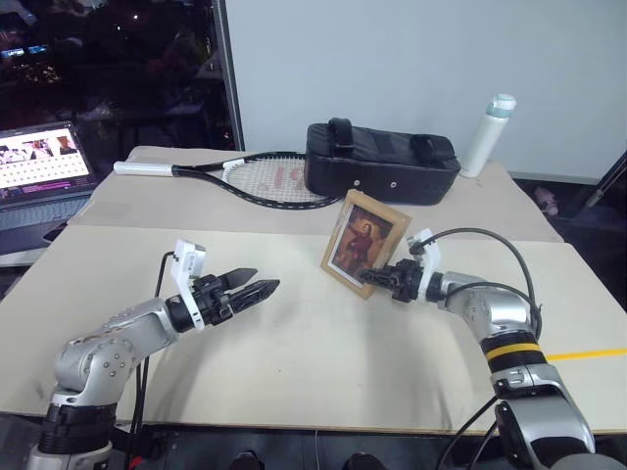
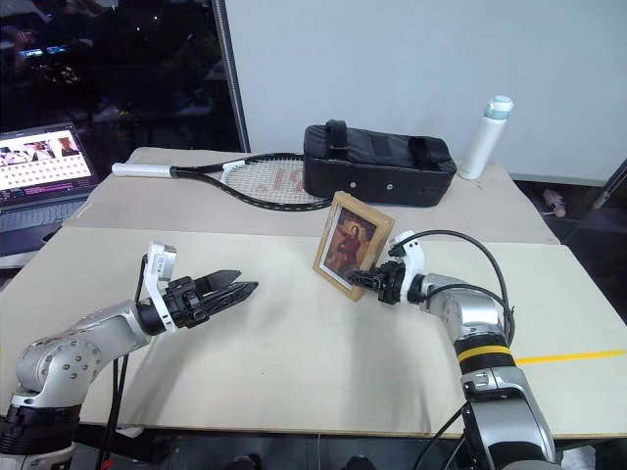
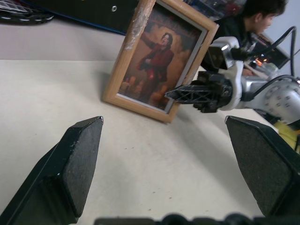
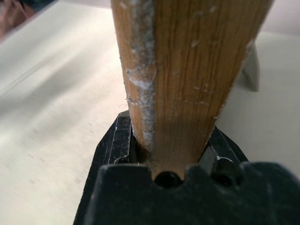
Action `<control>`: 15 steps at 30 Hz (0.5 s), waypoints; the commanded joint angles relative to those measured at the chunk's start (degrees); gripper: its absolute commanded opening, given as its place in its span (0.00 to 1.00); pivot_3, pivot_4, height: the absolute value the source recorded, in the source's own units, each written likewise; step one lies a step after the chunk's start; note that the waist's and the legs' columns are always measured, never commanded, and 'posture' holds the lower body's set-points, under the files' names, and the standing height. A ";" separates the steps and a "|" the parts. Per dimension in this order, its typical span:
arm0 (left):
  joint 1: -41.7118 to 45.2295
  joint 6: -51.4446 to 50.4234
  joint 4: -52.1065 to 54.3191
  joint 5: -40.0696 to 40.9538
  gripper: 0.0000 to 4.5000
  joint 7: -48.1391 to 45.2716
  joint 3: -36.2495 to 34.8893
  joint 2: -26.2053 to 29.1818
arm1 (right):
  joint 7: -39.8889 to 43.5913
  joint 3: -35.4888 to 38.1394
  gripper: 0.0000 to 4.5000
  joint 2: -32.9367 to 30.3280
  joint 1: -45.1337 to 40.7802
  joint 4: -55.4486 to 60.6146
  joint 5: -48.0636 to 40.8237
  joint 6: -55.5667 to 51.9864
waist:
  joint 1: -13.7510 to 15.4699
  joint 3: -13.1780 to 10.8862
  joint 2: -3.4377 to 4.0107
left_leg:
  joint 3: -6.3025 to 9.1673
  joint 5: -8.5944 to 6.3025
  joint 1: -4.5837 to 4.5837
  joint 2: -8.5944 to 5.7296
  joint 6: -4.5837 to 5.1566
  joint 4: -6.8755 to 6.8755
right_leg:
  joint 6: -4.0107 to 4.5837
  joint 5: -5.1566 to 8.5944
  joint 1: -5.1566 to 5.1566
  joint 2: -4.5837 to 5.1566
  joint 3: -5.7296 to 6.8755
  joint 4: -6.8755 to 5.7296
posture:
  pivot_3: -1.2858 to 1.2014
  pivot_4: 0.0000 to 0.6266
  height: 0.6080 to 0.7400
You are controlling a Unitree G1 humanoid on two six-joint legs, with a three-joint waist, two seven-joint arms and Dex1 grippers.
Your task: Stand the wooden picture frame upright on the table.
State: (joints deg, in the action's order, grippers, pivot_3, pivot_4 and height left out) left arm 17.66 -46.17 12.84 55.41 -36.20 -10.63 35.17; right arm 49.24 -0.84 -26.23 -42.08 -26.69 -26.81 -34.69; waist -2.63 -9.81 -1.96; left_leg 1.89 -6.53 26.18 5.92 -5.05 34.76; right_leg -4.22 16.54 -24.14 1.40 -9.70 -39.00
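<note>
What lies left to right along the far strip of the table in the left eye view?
White-handled black tennis racket → long black bag → tall white bottle with a pale green cap, all on the pale beige table.

White wall (image 1: 392, 59) standing behind; dark window (image 1: 118, 69) reflecting lights at left; laptop screen (image 1: 39, 157) glowing; yellow tape (image 1: 588, 354) running along right.

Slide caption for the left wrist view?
Right gripper pinches the tilted wooden picture frame on the table, left gripper open nearby.
</note>
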 commanded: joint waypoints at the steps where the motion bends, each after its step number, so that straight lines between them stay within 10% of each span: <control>1: 1.05 0.05 0.61 0.91 1.00 -0.71 -1.14 -1.30 | -0.06 2.71 0.27 1.12 -0.15 -0.84 -1.49 -3.04 | -0.05 0.00 0.00 | 0.00 0.00 0.00 0.00 0.00 0.02 | -0.15 0.07 0.01 0.00 0.00 0.00 | 0.52 0.24 0.67; 13: 1.24 1.17 0.00 -5.49 1.00 -4.99 2.29 0.30 | 1.06 3.65 0.27 2.98 3.32 6.76 -5.30 -13.54 | -0.18 0.01 0.01 | 0.00 0.00 -0.02 0.00 0.00 0.04 | -0.25 0.09 0.02 -0.01 0.00 0.00 | 0.52 0.24 0.67; 15: 1.21 1.16 -0.14 -6.33 1.00 -5.46 2.48 0.32 | 0.98 3.93 0.50 2.99 3.33 7.53 -5.67 -14.62 | -0.25 0.01 0.01 | 0.00 0.00 -0.02 0.01 0.00 0.02 | -0.24 0.09 0.01 -0.01 0.00 -0.01 | 0.52 0.24 0.67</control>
State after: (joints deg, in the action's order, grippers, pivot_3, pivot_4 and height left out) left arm 18.33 -46.30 11.94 49.93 -40.60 -7.97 34.79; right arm 49.94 2.71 -23.60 -39.39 -20.83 -30.68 -47.25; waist -2.88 -9.80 -1.95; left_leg 1.90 -6.53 26.16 5.93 -5.05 34.77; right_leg -4.46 16.63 -24.13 1.39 -9.70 -39.01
